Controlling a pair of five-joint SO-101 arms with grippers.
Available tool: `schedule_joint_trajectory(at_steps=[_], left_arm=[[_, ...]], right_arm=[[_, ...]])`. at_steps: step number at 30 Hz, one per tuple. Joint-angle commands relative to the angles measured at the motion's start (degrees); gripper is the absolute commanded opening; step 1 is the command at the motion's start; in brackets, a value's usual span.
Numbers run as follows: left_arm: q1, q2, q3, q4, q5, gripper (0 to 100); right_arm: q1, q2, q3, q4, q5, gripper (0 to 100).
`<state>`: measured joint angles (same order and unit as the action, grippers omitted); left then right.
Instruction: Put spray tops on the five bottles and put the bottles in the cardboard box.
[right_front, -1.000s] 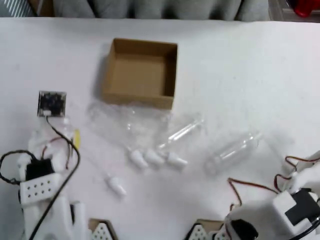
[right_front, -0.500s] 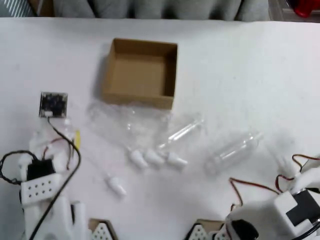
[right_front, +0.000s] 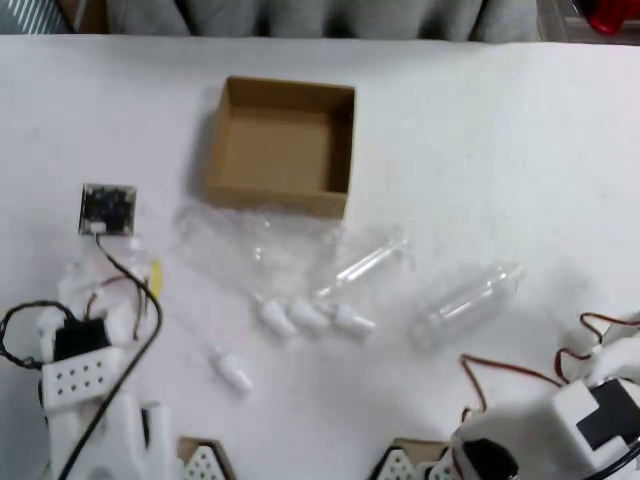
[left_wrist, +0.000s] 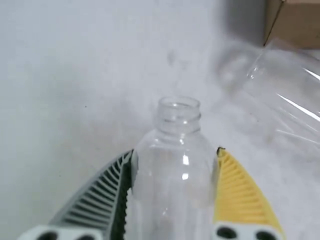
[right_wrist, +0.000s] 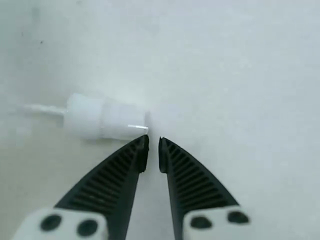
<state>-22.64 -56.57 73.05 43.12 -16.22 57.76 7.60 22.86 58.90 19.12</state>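
Left gripper: clamped on an uncapped clear bottle, gripping its shoulder between a grey finger and a yellow finger, open neck pointing away from the wrist. In the high view, at the left side of the table, apart from the cardboard box.

Right gripper: low over bare table, the 2 black fingers nearly together (just a thin slit between the tips), gripping nothing. Tips just beside the end of a white spray top lying on its side; cannot tell whether touching.

Cardboard box: open side up near the middle of the table, brown floor showing.

Just in front of the box: a cluster of clear bottles on their sides (count hard to tell), then 1 more and another toward the right arm.

Nearer the arms: 3 white spray tops in a close row, and 1 more apart from them, toward the left arm.
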Motion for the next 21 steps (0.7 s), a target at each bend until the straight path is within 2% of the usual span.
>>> schedule_joint_trajectory(at_steps=[1, 6, 14, 21], left_arm=[[0.5, -1.1, -0.5, -1.3, -0.5, 3], [0.5, -1.1, -0.5, -1.3, -0.5, 3], [0.5, -1.1, -0.5, -1.3, -0.5, 3], [0.5, -1.1, -0.5, -1.3, -0.5, 3]], right_arm=[[-0.4, 2.9, -2.3, -1.5, -0.5, 1.8], [-0.7, 7.1, -9.1, -0.1, -1.0, 1.8], [-0.7, 8.0, -19.8, 12.6, -1.1, 1.8], [-4.4, 7.9, -29.5, 24.3, -11.8, 1.8]])
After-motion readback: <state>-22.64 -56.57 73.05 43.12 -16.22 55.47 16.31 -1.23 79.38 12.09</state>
